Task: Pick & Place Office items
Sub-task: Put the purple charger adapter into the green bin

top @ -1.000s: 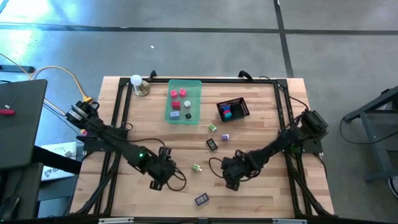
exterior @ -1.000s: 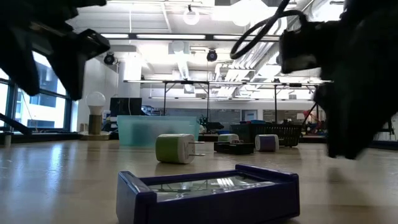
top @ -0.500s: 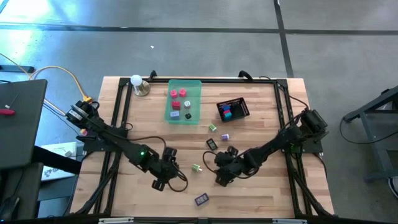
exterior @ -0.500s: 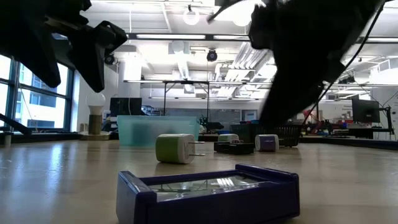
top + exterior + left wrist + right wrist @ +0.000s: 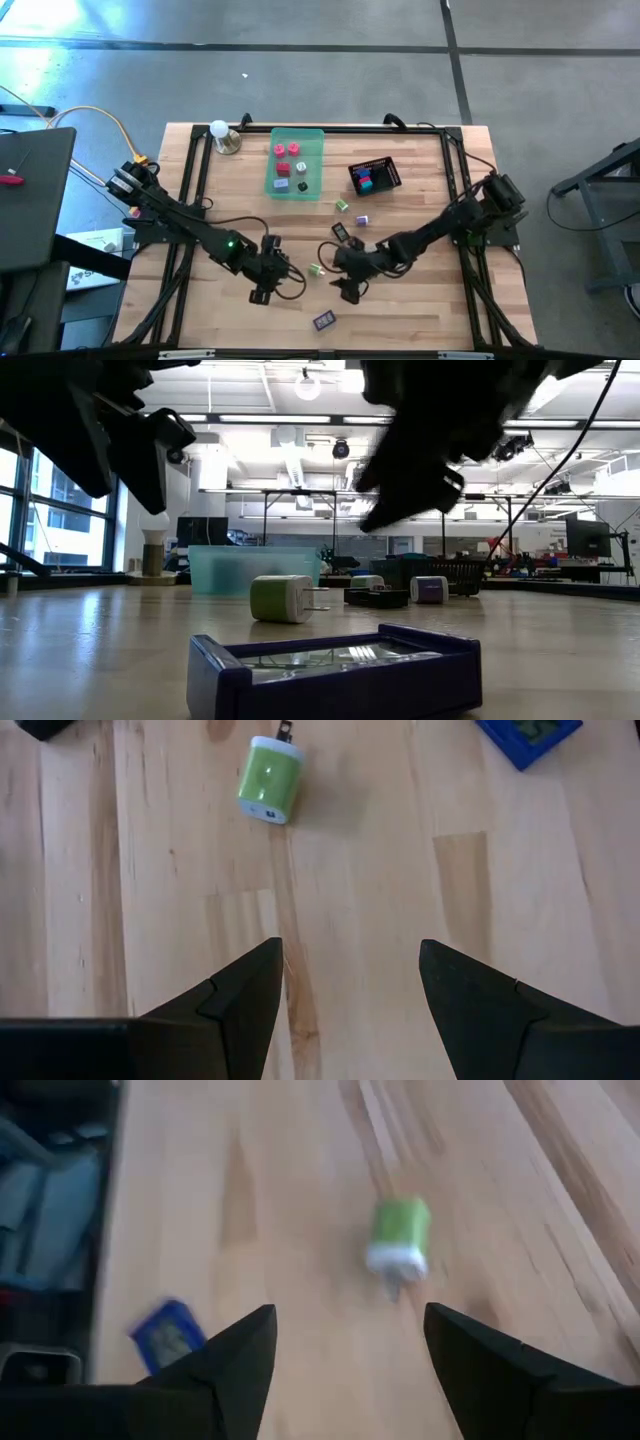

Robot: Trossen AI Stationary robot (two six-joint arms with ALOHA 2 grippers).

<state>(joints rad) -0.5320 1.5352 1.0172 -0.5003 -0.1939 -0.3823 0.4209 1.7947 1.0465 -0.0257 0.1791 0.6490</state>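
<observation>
Both grippers hang over the front middle of the wooden table (image 5: pixel 420 180), facing each other across the green-and-white plug piece (image 5: pixel 316 270). The left gripper (image 5: pixel 268 287) has its fingers (image 5: pixel 235 995) spread apart with nothing between them; the green-and-white piece lies on the bare wood ahead of its tips, slightly toward one finger's side, not touching. The right gripper (image 5: pixel 347 288) is likewise parted and empty, fingers (image 5: pixel 235 1350) wide, with the same piece ahead of it in the gap's line of sight (a little blurred in that view).

A dark blue flat item (image 5: pixel 324 321) lies nearer the table's front edge than either claw, roughly between them and a little forward; it shows at the edge of both wrist views. Beyond the right gripper, toward the back, sit a black item (image 5: pixel 341 231), a lavender one (image 5: pixel 362 219) and another green piece (image 5: pixel 342 205). Well behind both claws stand the translucent green tray (image 5: pixel 315 140), holding pink, red and dark pieces, and the black mesh basket (image 5: pixel 392 175), with red and teal pieces inside.
</observation>
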